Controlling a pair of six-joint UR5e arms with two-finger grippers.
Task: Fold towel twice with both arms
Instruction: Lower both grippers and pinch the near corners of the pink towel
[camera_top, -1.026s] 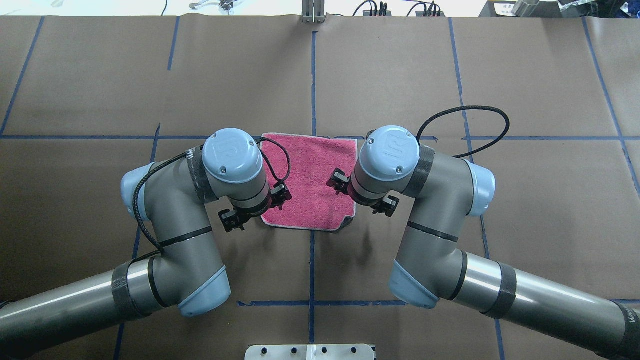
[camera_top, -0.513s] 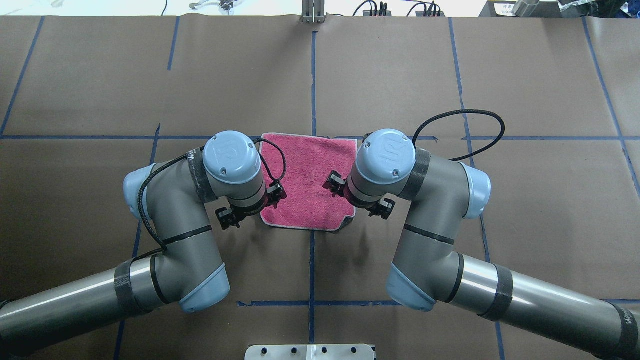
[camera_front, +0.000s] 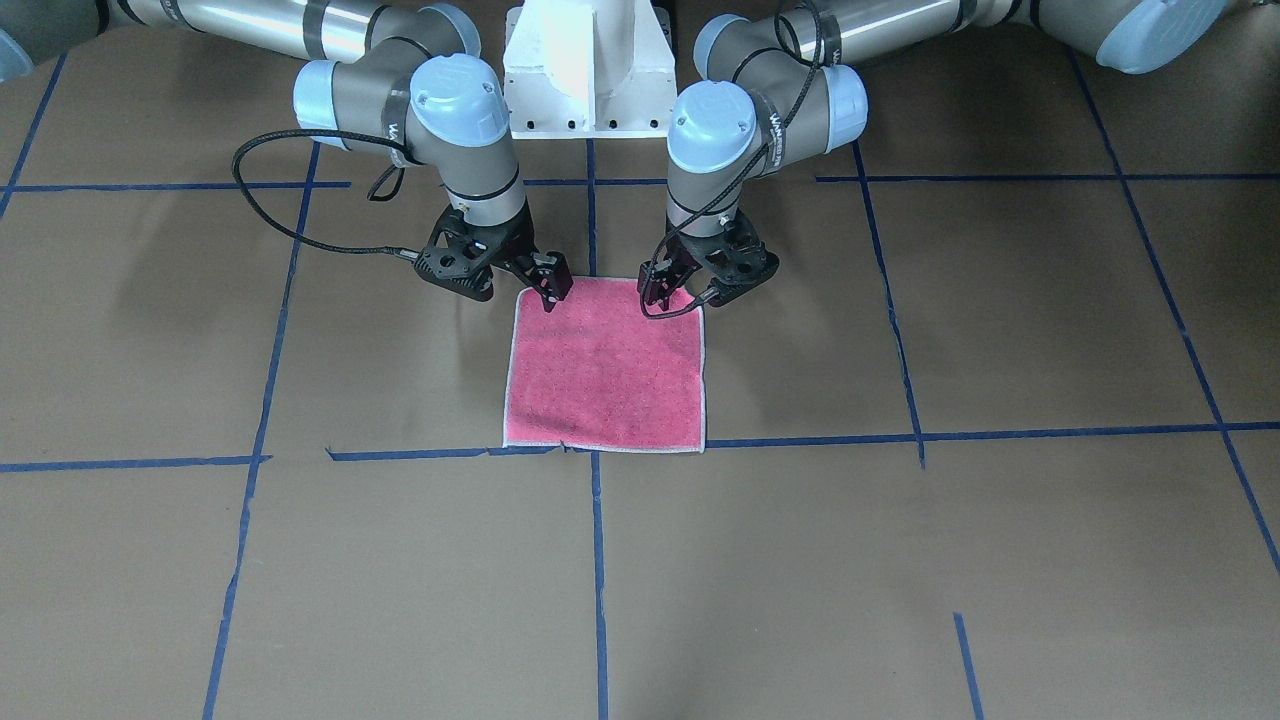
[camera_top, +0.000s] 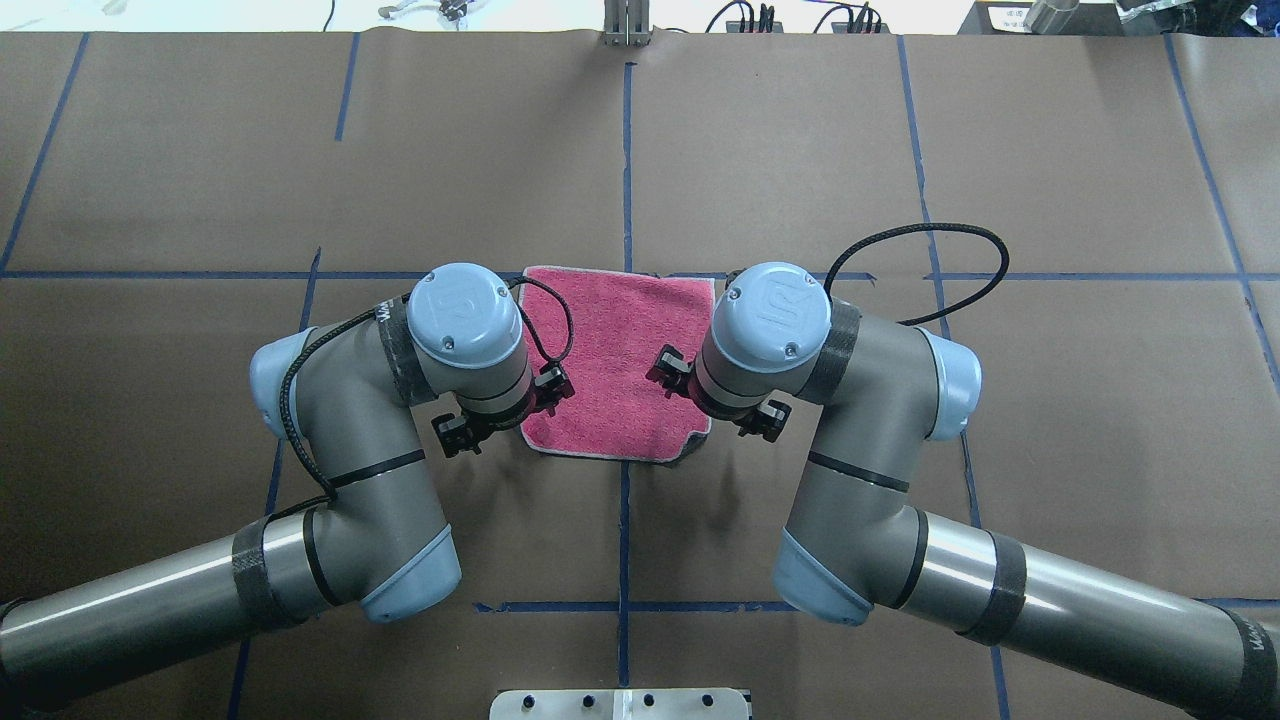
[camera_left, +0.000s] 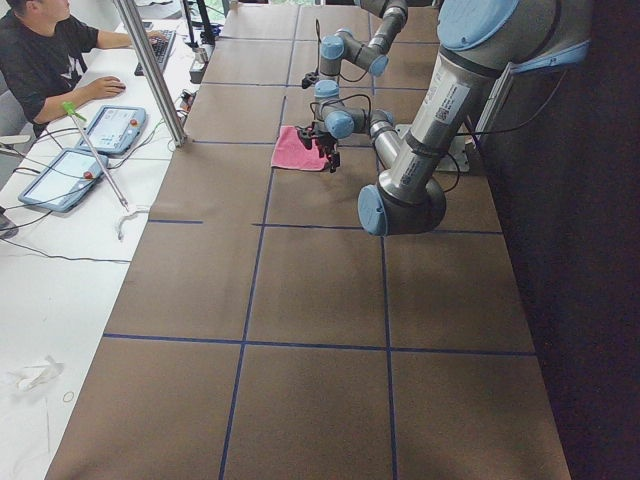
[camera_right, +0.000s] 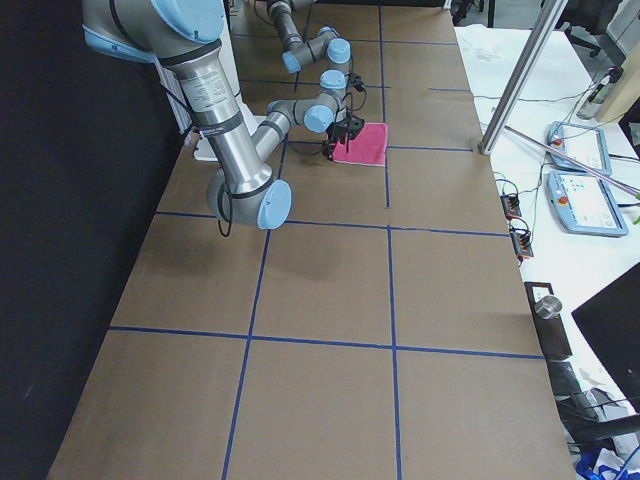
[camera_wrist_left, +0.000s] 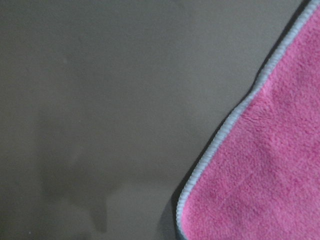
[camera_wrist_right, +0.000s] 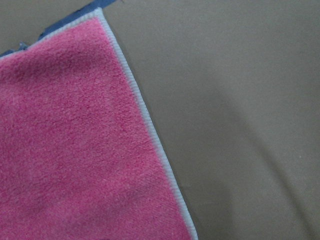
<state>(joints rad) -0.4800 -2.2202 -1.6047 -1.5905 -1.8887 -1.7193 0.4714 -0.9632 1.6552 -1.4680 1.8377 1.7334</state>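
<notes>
The towel (camera_front: 605, 365) lies flat, pink-red face up, near the table's middle; it also shows in the overhead view (camera_top: 620, 350). One near corner (camera_top: 690, 447) is turned up and shows grey. My left gripper (camera_front: 686, 296) stands low over the towel's near corner on my left, jaws apart. My right gripper (camera_front: 510, 290) stands low at the other near corner, jaws apart, one finger (camera_front: 550, 290) at the towel's edge. In the overhead view the wrists hide most of both grippers. The wrist views show flat towel (camera_wrist_left: 270, 170) (camera_wrist_right: 75, 145), its pale edging and bare table, no fingers.
Brown paper with blue tape lines (camera_top: 625, 150) covers the table. The white pedestal base (camera_front: 585, 60) stands behind the arms. A black cable (camera_top: 930, 245) loops off my right wrist. An operator (camera_left: 40, 50) sits at a side desk behind a metal post (camera_left: 150, 70).
Both wrists have shifted slightly, the right one a little toward the towel and toward me. The towel has not moved.
</notes>
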